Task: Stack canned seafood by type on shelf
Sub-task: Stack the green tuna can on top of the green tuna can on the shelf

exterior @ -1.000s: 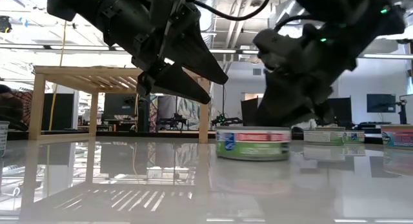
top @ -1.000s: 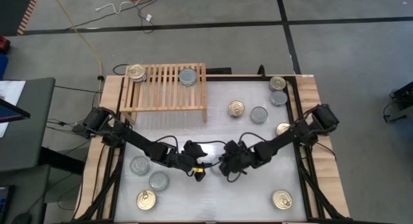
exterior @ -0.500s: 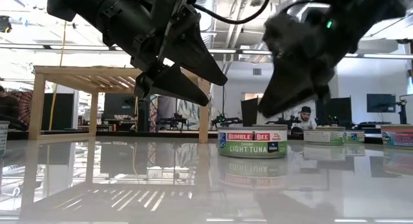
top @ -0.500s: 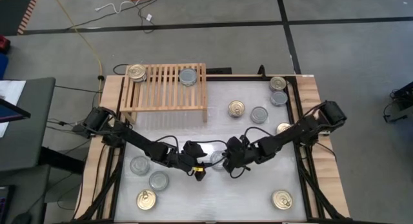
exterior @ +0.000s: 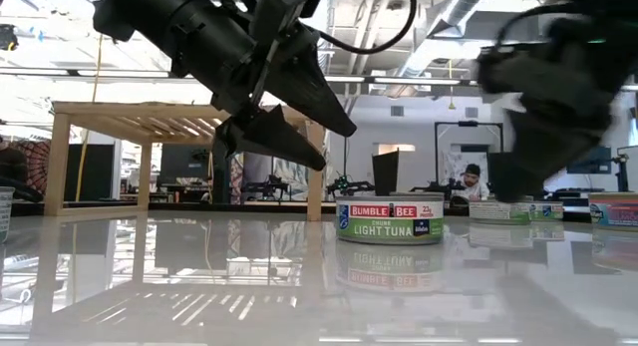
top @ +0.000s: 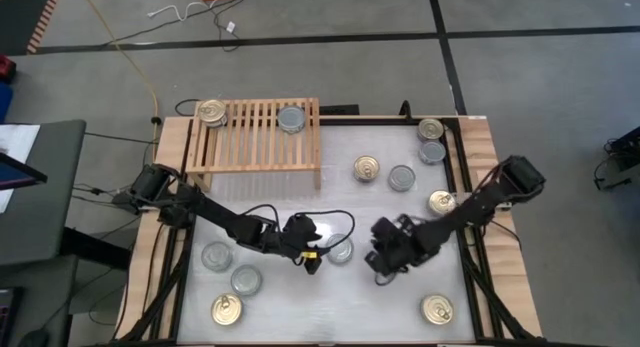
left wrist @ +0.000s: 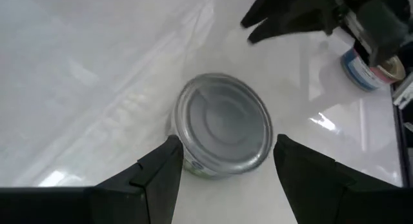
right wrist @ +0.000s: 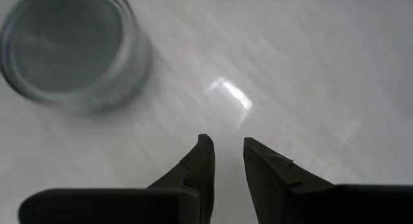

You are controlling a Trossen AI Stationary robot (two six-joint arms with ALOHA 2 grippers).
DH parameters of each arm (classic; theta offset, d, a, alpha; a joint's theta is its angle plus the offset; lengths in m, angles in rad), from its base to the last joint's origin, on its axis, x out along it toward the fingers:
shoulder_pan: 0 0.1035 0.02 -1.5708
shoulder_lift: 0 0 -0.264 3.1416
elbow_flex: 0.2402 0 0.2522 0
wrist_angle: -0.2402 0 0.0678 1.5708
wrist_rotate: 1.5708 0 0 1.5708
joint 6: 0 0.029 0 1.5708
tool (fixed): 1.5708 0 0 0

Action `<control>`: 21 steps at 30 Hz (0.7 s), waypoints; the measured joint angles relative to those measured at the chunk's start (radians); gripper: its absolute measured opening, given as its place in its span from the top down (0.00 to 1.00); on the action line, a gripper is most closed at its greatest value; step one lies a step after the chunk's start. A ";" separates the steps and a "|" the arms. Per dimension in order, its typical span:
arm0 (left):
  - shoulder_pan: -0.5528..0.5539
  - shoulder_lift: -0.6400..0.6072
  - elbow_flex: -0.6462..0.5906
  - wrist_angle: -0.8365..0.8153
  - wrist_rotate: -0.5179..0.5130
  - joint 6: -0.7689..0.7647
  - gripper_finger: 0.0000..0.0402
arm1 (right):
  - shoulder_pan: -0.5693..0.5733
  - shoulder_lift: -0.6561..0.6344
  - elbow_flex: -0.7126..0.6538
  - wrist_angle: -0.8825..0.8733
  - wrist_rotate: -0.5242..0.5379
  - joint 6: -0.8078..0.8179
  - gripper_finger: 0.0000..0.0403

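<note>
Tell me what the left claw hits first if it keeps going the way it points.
Probably the silver-topped tuna can: the left claw is open and hangs above it, fingers either side, with nothing between.

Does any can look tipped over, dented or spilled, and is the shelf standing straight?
Nothing stands out. The silver-top tuna can stands upright on the table between the left gripper and right gripper. The shelf stands level, with one gold-top can and one silver-top can.

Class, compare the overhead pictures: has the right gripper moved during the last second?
Yes. The right gripper has drawn back toward its own side of the table, away from the silver-topped can it had covered, which now sits exposed beside the left gripper.
</note>
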 joint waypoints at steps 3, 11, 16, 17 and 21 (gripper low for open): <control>0.000 0.000 0.000 -0.029 0.002 0.000 0.43 | 0.102 0.000 -0.030 -0.082 0.066 0.221 0.73; 0.019 0.000 0.000 -0.031 0.003 -0.007 0.43 | 0.249 -0.042 -0.210 -0.051 0.212 0.650 0.73; 0.035 0.000 0.000 -0.031 0.003 -0.007 0.43 | 0.236 -0.167 -0.365 0.268 0.318 0.456 0.73; 0.037 0.000 0.000 -0.031 0.003 -0.007 0.43 | 0.225 -0.198 -0.398 0.345 0.320 0.389 0.73; 0.038 0.000 0.000 -0.030 0.002 -0.002 0.43 | 0.164 -0.300 -0.518 0.667 0.324 0.062 0.73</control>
